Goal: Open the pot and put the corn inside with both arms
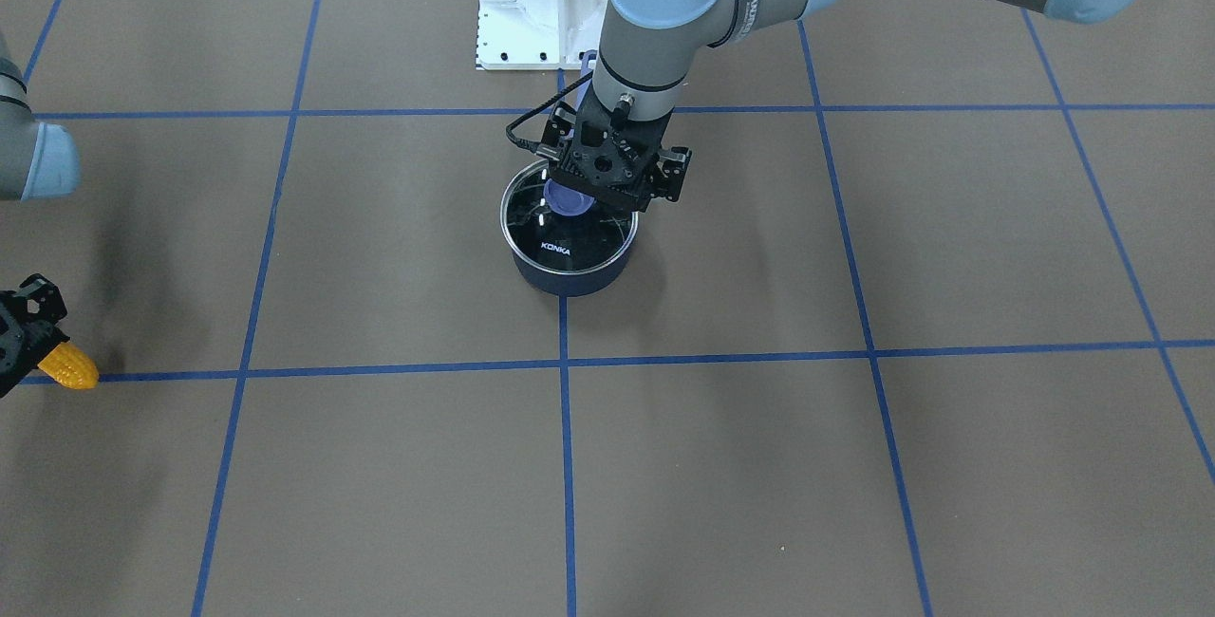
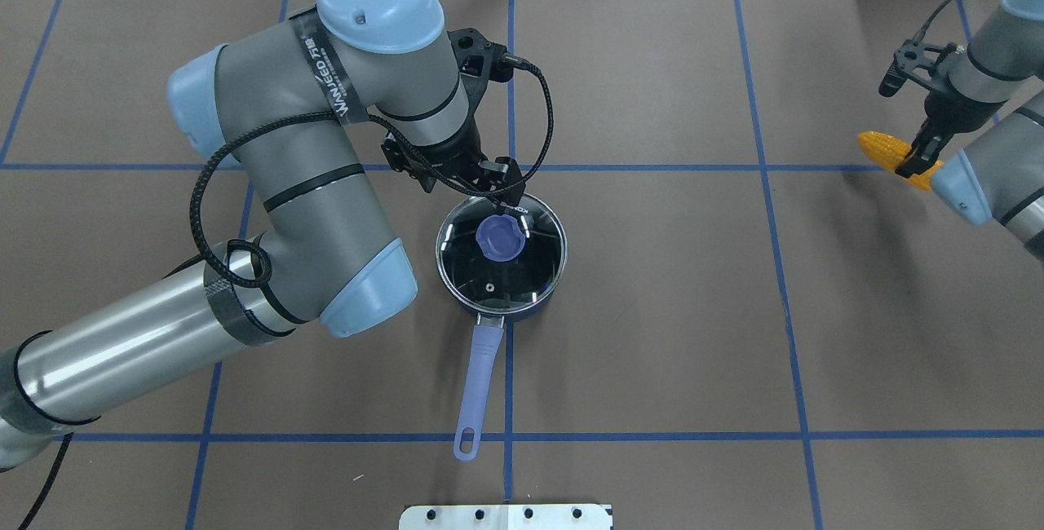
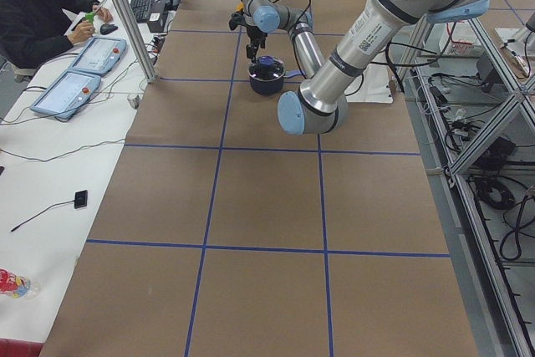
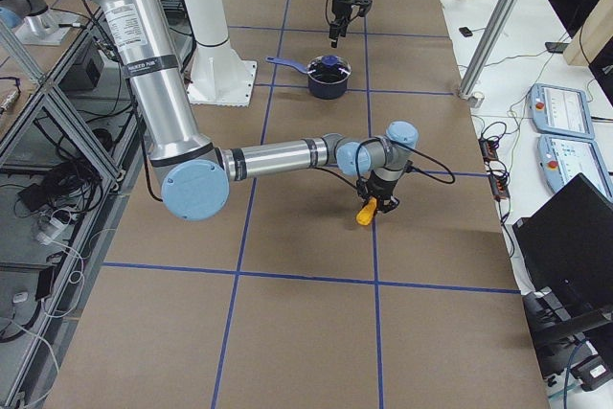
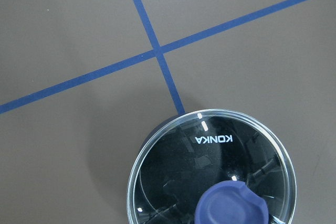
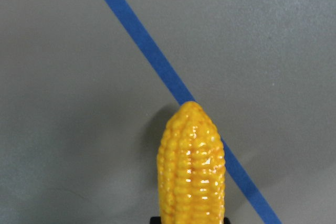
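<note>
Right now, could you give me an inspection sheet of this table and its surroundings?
Surface: brown mat with blue tape grid.
Job's things: dark navy saucepan with lavender handle, round clear glass lid on; yellow corn cob in the right gripper.
Clutter: nothing seen.
Grippers: left gripper above the lid's blue knob, looks open; right gripper shut on the cob.
Cables: black cable looped along the left arm.
Surroundings: seated person and two control tablets at a side desk.

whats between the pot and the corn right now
Nothing stands there. In the overhead view, the stretch from the pot to the corn in the right hand is bare brown table, crossed only by blue tape lines.
</note>
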Action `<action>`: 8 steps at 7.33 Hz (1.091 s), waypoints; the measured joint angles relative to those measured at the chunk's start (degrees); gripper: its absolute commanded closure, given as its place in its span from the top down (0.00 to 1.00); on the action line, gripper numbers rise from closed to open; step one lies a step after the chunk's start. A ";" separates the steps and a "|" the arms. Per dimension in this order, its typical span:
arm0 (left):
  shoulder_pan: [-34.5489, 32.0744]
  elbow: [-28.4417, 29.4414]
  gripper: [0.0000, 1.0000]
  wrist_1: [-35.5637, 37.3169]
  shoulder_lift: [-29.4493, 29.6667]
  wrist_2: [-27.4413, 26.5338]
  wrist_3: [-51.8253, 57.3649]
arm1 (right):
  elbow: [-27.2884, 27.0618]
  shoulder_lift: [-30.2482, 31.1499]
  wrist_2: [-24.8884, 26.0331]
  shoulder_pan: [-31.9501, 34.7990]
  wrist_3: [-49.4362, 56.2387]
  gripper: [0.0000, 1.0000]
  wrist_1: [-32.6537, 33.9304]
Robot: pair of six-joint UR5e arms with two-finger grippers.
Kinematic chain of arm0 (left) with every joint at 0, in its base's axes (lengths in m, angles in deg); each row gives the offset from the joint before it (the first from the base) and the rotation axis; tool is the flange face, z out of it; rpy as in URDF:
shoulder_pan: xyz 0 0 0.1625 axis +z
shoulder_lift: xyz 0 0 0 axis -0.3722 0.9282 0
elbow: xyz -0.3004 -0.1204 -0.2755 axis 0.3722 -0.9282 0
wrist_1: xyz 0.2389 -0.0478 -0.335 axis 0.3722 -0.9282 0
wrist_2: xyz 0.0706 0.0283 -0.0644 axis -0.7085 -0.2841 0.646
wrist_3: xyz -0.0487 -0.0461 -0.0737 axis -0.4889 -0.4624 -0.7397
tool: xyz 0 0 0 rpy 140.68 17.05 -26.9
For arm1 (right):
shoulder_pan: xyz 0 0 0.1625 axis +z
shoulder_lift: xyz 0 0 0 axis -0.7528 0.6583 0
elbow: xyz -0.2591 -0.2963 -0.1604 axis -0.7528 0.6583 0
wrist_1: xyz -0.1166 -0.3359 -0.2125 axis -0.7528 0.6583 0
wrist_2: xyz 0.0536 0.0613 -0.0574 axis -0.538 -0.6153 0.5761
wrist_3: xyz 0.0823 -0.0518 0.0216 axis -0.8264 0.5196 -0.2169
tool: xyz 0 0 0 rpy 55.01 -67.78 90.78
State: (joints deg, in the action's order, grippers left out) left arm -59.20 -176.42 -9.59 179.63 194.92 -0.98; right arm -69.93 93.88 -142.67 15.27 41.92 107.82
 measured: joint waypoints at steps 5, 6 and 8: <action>2.29 2.23 0.98 -0.08 1.10 -0.71 -1.51 | -9.61 -3.66 -10.22 -1.08 -26.07 0.35 3.63; 2.85 3.44 0.98 -0.48 2.03 -1.09 -2.52 | -11.83 -4.18 -10.49 -2.13 -32.34 0.35 3.65; 3.75 6.54 0.98 -4.99 2.74 -1.78 -4.87 | -15.78 -4.61 -10.60 -3.52 -40.84 0.35 3.68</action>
State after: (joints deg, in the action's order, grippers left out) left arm -55.45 -169.87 -14.57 182.37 193.14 -5.85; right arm -85.71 89.27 -153.27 11.76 1.08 111.51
